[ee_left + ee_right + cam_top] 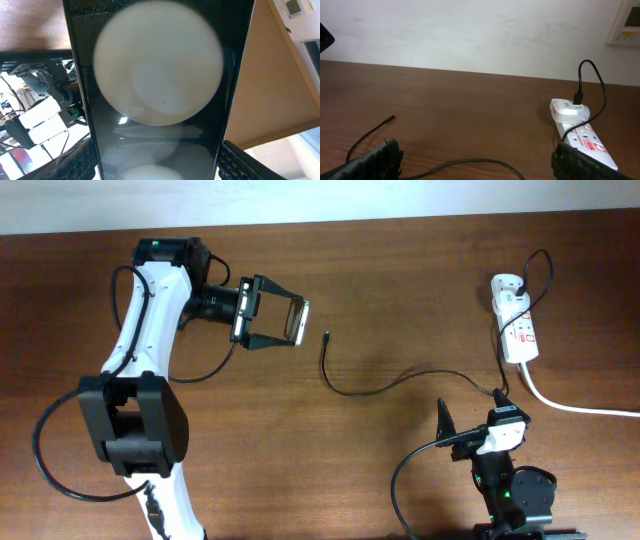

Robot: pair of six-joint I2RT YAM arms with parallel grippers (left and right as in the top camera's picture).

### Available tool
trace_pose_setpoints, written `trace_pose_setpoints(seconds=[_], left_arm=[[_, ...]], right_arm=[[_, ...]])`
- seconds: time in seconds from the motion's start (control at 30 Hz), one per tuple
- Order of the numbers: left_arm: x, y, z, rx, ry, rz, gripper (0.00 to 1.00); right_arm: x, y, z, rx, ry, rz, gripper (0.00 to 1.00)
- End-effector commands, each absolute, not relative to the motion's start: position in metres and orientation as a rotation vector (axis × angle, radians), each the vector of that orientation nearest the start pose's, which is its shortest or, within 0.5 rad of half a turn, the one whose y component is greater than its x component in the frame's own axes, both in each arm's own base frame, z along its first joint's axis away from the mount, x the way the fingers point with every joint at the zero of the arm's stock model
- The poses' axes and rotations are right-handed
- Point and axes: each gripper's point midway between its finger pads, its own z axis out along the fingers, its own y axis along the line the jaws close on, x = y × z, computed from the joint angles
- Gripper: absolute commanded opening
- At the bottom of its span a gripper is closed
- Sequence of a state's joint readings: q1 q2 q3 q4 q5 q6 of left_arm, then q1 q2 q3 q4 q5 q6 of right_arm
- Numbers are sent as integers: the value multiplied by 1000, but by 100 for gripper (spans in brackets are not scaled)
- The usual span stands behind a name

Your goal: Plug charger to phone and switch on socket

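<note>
Phone up in the left gripper, plug not yet picked

My left gripper (283, 322) is clamped on the phone (160, 90) just left of the middle, above the table. The charger (400, 380) lies slack across the middle, its plug tip (327, 336) just right of the phone. My right gripper (470, 412) sits near right, fingers apart, holding nothing. I judge it must next reach left and pinch that tip squarely. The socket (520, 330) waits at far right.
</note>
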State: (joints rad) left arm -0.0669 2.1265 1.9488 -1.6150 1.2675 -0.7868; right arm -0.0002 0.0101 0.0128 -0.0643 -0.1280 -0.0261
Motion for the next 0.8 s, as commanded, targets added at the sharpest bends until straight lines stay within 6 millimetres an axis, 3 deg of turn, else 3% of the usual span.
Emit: trace_pose_setpoints(seconds=[0.0,0.37,0.53,0.57,0.77], left_arm=[[375,-189,243,892,-1893,1348,0],[375,-189,241,894,-1900,1341,0],[374,-187,236,904,-1926,1313,0],[374,-187,236,905,-1929,1309,0],[375,-186,232,907,-1955,1293,0]], right_arm=[[245,21,159,-110,1633,87,99],[245,25,167,-129,1597,104,99],[239,40,210,-151,1559,215,99],[242,47,227,-182,1584,252,99],[280,63,276,-185,1803,403,99]])
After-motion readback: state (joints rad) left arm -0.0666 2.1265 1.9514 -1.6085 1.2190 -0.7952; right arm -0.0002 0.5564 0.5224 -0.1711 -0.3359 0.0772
